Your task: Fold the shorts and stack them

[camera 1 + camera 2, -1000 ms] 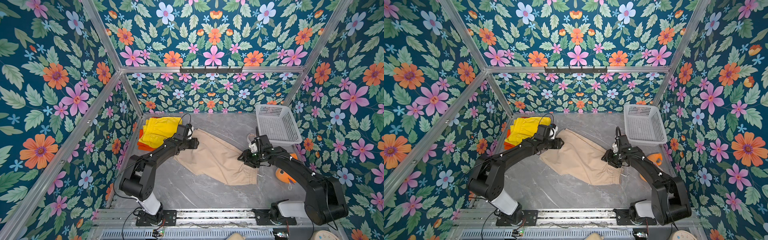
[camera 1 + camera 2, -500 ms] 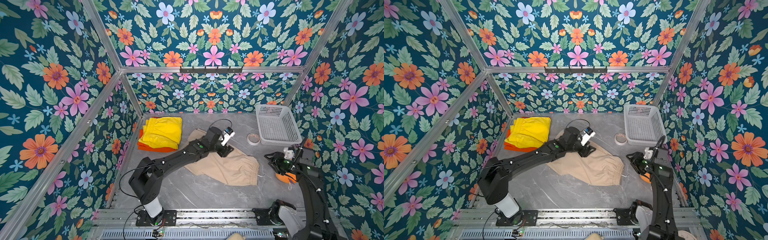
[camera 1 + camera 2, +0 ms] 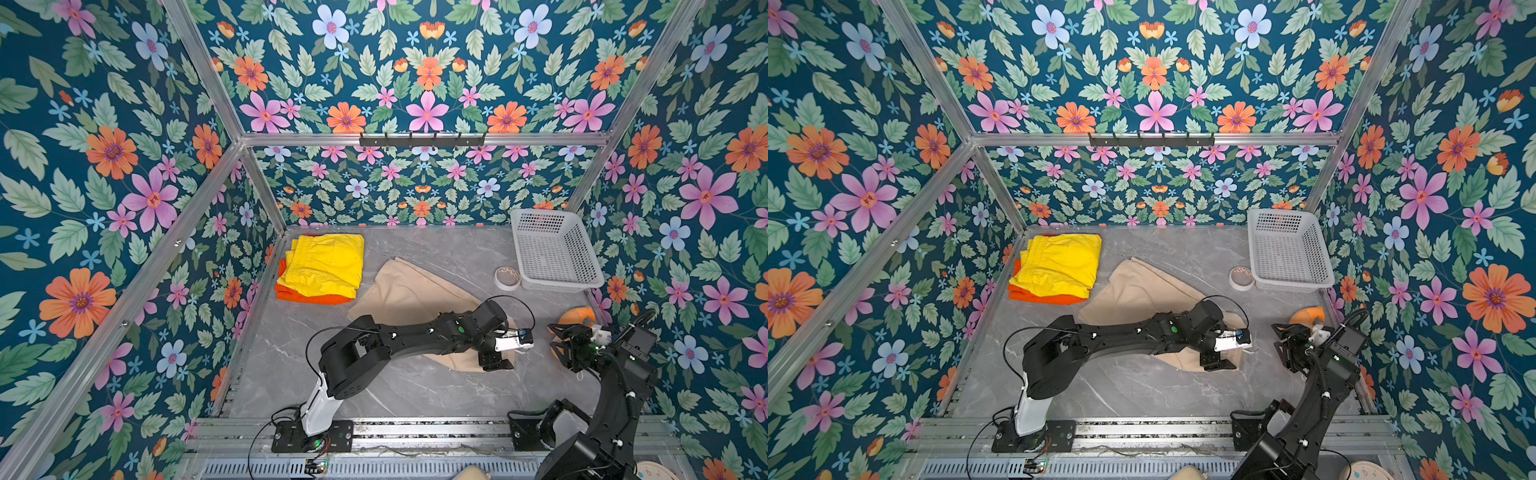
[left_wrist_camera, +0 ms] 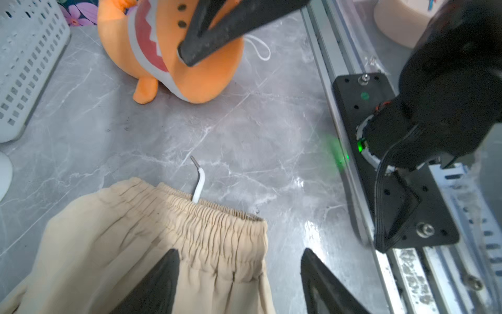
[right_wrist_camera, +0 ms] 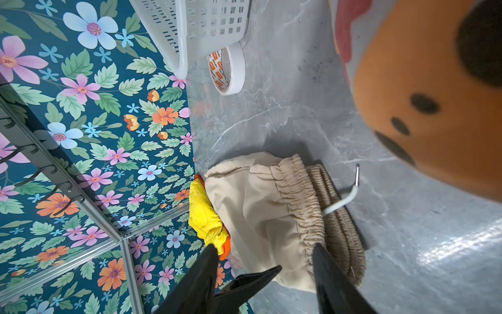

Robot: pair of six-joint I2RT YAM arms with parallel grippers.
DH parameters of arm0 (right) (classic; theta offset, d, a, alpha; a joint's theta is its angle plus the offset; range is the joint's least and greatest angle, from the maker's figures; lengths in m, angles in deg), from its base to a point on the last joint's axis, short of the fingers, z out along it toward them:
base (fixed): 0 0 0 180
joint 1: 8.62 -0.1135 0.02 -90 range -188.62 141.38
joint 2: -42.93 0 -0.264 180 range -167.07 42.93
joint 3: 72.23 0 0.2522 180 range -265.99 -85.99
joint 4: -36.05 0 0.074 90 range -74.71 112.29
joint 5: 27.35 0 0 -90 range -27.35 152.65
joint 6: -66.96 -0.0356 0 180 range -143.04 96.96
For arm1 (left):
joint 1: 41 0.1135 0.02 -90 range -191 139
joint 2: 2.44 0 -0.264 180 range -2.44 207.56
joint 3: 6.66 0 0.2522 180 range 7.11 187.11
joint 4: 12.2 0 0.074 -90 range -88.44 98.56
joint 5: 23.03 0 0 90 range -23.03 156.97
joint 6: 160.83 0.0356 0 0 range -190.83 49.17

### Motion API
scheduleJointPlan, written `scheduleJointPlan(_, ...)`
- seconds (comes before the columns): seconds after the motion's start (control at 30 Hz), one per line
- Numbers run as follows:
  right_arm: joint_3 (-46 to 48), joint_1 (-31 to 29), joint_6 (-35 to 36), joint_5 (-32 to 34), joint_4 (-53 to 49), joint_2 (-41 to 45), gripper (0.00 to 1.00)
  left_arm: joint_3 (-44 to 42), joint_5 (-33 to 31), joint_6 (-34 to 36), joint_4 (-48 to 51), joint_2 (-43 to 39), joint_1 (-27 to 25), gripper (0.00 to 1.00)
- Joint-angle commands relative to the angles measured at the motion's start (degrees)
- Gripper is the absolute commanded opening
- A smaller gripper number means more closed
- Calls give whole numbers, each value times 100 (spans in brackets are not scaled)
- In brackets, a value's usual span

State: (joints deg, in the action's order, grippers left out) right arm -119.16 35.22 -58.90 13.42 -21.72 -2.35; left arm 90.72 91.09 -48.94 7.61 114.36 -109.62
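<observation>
The beige shorts [image 3: 407, 291], soft fabric with a gathered elastic waist, lie slantwise on the grey marble-patterned table [image 3: 415, 395]. Their legs point toward the back left and the waistband toward the near right. A white drawstring end [image 4: 198, 185] pokes out of the waistband onto the bare table. At the back left, the yellow shorts [image 3: 328, 262], bright and folded into a rectangle, sit on top of the folded orange shorts [image 3: 311, 297], whose edge shows along the near and left sides. The leg end of the beige shorts lies just beside this stack.

The left arm [image 3: 415, 334] rises from its base at the near rail and bends at the elbow. Its forearm stretches low and nearly level to the right across the near part of the beige shorts. The left gripper [image 4: 239, 252] sits at the waistband corner with its jaws spread wide. One finger [image 4: 163, 282] is over the cloth and the other over the table, pinching nothing.

The right arm [image 3: 615, 386] stands up from its base in the near right corner and bends at the wrist. The right gripper [image 3: 555, 340] points left toward the waistband, apart from it, jaws spread and empty. Just behind it lies an orange-and-white plush fish [image 3: 575, 318]. A white plastic lattice basket [image 3: 540, 220] stands at the back right, with a roll of white tape [image 3: 507, 277] just beside its near-left corner.
</observation>
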Motion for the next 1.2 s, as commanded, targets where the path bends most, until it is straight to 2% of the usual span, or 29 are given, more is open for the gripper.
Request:
scheduleJointPlan(0.0, -3, 1, -36, -79, 10, 7, 57, -144, 140, 414, 69, 43, -29, 74)
scheduleJointPlan(0.1, -7, 2, 6, -95, -26, 7, 58, -275, 83, 488, -89, 164, -46, 74)
scheduleJointPlan(0.33, 69, -5, 164, -178, -248, 7, 59, -372, -710, 276, -560, 548, -73, 72)
scheduleJointPlan(0.53, 156, -66, 290, -335, -581, -85, 62, -871, -1185, -207, -1400, 451, -73, 45)
scheduleJointPlan(0.6, 187, -292, 258, -301, -687, -152, 67, -1178, -1191, -376, -1850, 235, -73, 38)
scheduleJointPlan(0.8, 447, -1521, -804, -25, -153, -317, 71, -1802, -1369, -716, -2941, -179, -73, 30)
scheduleJointPlan(0.87, 677, -1602, -1216, -196, 299, -436, 72, -1949, -1453, -795, -3202, -250, -73, 29)
scheduleJointPlan(1.07, 944, -1817, -1833, -430, 1139, -717, 73, -2149, -1582, -807, -3463, -349, -73, 29)
scheduleJointPlan(1.17, 1003, -2105, -2061, -267, 1354, -815, 73, -2159, -1741, -861, -3513, -359, -73, 27)
